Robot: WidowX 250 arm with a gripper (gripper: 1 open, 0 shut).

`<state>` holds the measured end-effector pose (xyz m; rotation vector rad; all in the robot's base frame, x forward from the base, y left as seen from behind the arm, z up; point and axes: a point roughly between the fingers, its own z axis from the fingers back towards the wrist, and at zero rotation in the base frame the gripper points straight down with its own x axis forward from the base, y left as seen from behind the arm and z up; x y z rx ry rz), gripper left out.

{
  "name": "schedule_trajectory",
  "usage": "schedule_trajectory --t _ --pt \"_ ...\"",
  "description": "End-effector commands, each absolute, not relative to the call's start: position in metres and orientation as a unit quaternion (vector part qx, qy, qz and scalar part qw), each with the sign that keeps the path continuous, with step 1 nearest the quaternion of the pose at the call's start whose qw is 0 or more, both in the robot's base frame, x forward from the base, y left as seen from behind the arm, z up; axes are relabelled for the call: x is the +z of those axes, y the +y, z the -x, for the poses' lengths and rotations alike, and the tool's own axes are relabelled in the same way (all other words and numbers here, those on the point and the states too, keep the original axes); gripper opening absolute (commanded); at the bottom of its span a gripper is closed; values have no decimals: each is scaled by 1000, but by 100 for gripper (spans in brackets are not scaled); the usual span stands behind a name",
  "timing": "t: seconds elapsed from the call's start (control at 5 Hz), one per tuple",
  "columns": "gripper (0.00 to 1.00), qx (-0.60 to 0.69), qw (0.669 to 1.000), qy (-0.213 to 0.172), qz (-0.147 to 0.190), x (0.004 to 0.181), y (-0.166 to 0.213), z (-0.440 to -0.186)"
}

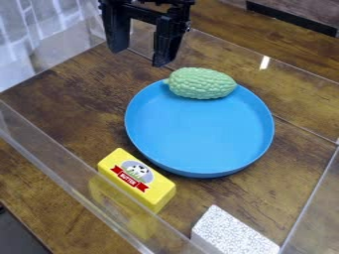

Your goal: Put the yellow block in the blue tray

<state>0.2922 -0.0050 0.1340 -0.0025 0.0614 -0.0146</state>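
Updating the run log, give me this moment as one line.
hand: open, empty | yellow block: on table, outside tray | blue tray: green lump at far edge

single view from above, angled down, fairly close over the tabletop

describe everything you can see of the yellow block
The yellow block is a small rectangular box, smooth-looking and apparently closed. A red label with a black-and-white cartoon face marks its top. It lies flat and slanted on the wooden table, beside the blue tray, outside it, with no gripper touching it.
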Motion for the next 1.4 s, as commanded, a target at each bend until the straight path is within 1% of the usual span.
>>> schedule_trajectory --t 0.0,0.2,0.4,0.6,0.8,1.0,1.2 --pt "100 5 999 41 4 130 -7 -295" --pt "100 -79 996 50 5 115 -17 -292" --pt "100 -110 993 51 11 94 -35 -280" --pt "100 -143 989 44 12 74 -50 -270" --pt "100 -192 981 37 6 43 -58 -265" --pt "100 -247 968 34 -3 26 -67 -263" --pt "0 -261 965 36 -14 53 -61 -273"
